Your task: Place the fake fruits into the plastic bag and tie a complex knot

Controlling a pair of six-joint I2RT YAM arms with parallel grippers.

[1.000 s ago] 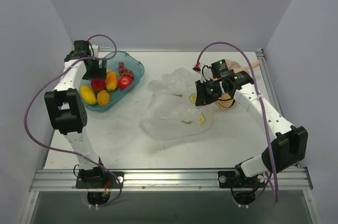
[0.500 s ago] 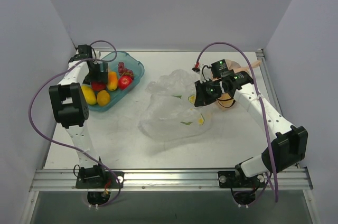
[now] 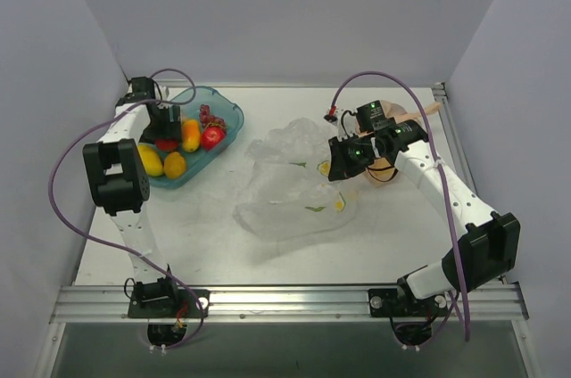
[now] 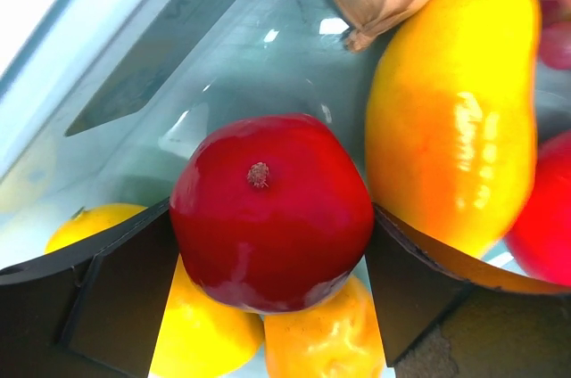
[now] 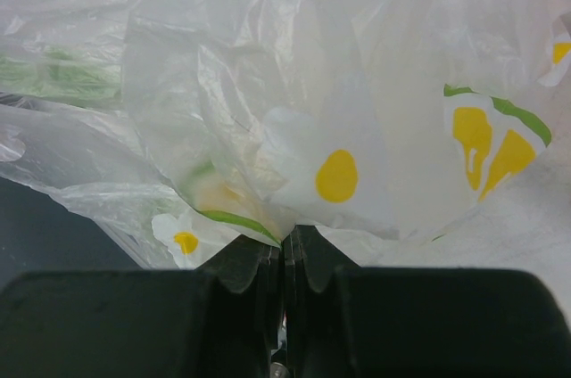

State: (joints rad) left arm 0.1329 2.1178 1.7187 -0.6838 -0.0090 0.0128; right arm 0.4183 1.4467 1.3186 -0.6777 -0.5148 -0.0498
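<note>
Red fruit (image 4: 268, 191) now sits clamped in the left gripper (image 4: 270, 231), the arm having dropped into the tray (image 3: 228, 119): ready to lift. Right gripper (image 5: 285, 249), fully closed, pinches the bag (image 3: 285, 204) by its edge, mid-table.

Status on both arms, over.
Left gripper shut on red fruit in teal tray. Right gripper pinching clear plastic bag. Bag untied. Nothing between tray and bag.
</note>
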